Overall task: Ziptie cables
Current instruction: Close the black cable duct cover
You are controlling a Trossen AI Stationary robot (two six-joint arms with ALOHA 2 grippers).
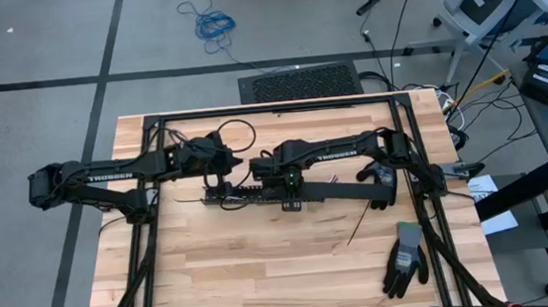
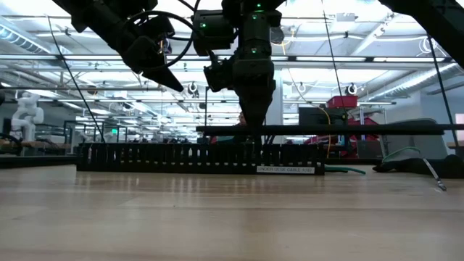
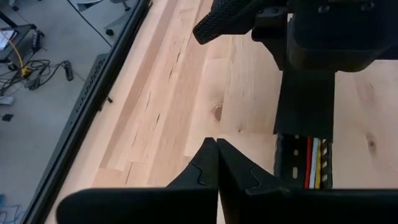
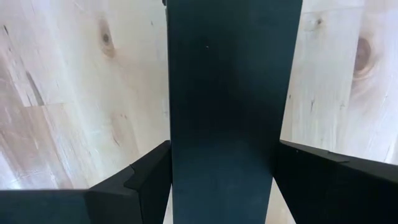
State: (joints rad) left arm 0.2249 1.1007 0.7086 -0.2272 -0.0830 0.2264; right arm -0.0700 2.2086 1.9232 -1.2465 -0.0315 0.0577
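Cables [image 3: 313, 163] mostly hidden inside black duct [image 3: 303, 118].

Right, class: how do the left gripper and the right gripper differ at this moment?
The left gripper has its fingers shut on nothing; the right gripper has its fingers clamped on a black cover strip. The left gripper hangs above the slotted cable duct; the right gripper reaches down to it. Both are dark and two-fingered.
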